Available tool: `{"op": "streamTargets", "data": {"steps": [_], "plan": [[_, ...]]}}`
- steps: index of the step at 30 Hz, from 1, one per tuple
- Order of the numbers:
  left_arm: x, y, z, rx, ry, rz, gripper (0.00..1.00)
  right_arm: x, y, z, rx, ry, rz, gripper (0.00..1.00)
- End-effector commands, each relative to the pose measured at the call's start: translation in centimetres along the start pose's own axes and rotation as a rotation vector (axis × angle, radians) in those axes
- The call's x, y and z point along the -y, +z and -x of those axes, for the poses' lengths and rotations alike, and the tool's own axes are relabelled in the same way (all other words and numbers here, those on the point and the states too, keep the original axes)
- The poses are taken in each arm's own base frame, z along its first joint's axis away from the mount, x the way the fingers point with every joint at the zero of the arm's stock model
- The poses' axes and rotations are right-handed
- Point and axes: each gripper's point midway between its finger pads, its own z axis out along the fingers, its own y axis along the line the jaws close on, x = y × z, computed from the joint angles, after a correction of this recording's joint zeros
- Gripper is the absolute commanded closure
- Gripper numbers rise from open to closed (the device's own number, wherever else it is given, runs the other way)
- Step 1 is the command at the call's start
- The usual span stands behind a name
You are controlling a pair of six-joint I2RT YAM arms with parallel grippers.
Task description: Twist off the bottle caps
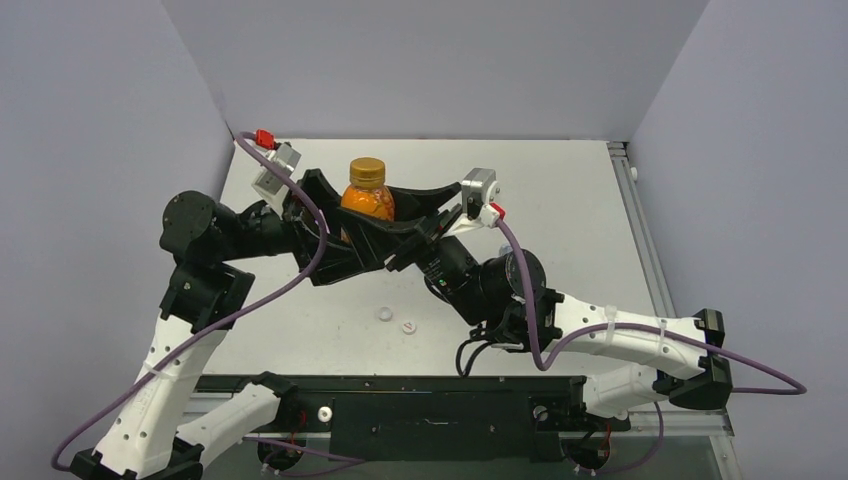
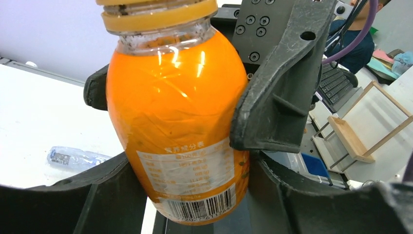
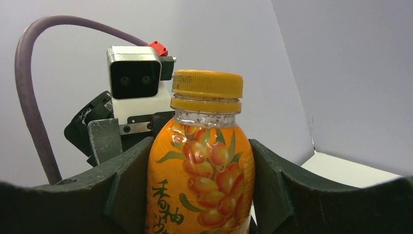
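Top external view: toward the desk's (image 1: 560,200) far edge, the left claw (image 1: 345,222) and right claw (image 1: 400,218) both clamp the orange bottle (image 1: 368,203), its golden cap (image 1: 367,171) on.

"Is the orange bottle (image 1: 366,203) open yet?"

"No. It's upright, and the gold cap (image 1: 367,171) sits square on its neck. There's orange liquid up to the shoulder, a berry picture on one side and a barcode on the other."

"Any caps off?"

"Two. One white cap (image 1: 385,314) and a second white cap (image 1: 408,326) lie loose, just beside each other, well apart from the orange bottle on its near side."

"Other bottles?"

"One clear bottle (image 2: 73,157), on its side to the right of the orange bottle. I can't tell whether it's capped."
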Motion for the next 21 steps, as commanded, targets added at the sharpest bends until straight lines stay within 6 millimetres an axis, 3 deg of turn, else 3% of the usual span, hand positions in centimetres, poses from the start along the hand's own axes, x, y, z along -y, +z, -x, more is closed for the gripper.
{"op": "streamTargets", "data": {"steps": [1, 2, 6, 14, 21], "plan": [[0.0, -0.5, 1.0, 0.036, 0.100, 0.016, 0.79, -1.9, -0.4, 0.9, -0.049, 0.003, 0.086, 0.55], [-0.1, -0.6, 0.9, 0.032, 0.112, 0.018, 0.83, -1.7, -0.6, 0.6, -0.090, -0.015, 0.080, 0.42], [-1.1, -1.3, -0.4, -0.016, 0.188, 0.051, 0.91, -1.2, -0.9, 2.2, -0.196, -0.031, 0.094, 0.26], [-2.9, -2.5, -2.4, -0.105, 0.398, 0.123, 1.00, -0.7, -2.1, 3.5, -0.412, -0.063, 0.159, 0.20], [-3.5, -2.7, -2.8, -0.124, 0.432, 0.146, 1.00, -0.9, -1.4, 1.6, -0.538, -0.078, 0.175, 0.17]]}}
